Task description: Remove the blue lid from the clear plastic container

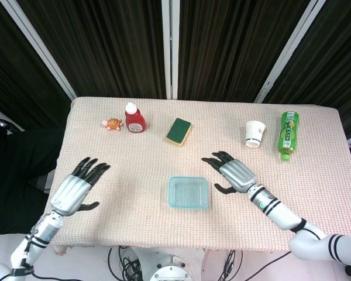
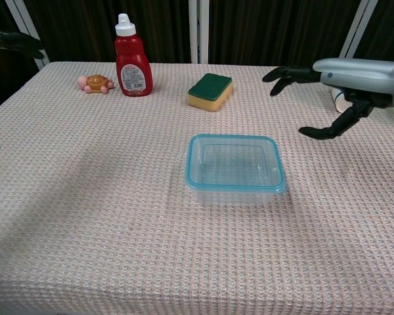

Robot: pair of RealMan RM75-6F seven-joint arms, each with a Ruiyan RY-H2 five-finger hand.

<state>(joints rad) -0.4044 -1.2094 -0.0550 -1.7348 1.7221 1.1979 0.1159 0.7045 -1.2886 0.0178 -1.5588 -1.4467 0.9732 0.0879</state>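
Observation:
The clear plastic container [image 1: 188,192] sits flat near the table's front centre, with its blue-rimmed lid [image 2: 235,159] on top. My right hand [image 1: 234,174] hovers just right of it, fingers spread, holding nothing and not touching it. The chest view shows the same right hand [image 2: 345,75] above the table at the right, beyond the container. My left hand [image 1: 76,190] is over the table's left side, fingers apart and empty, well away from the container. Only dark parts of the left hand [image 2: 13,41] show at the chest view's left edge.
Along the back stand a toy turtle [image 1: 112,123], a red sauce bottle [image 1: 135,119], a green and yellow sponge [image 1: 178,131], a paper cup [image 1: 254,134] and a green bottle [image 1: 288,135]. The table's front edge runs close below the container.

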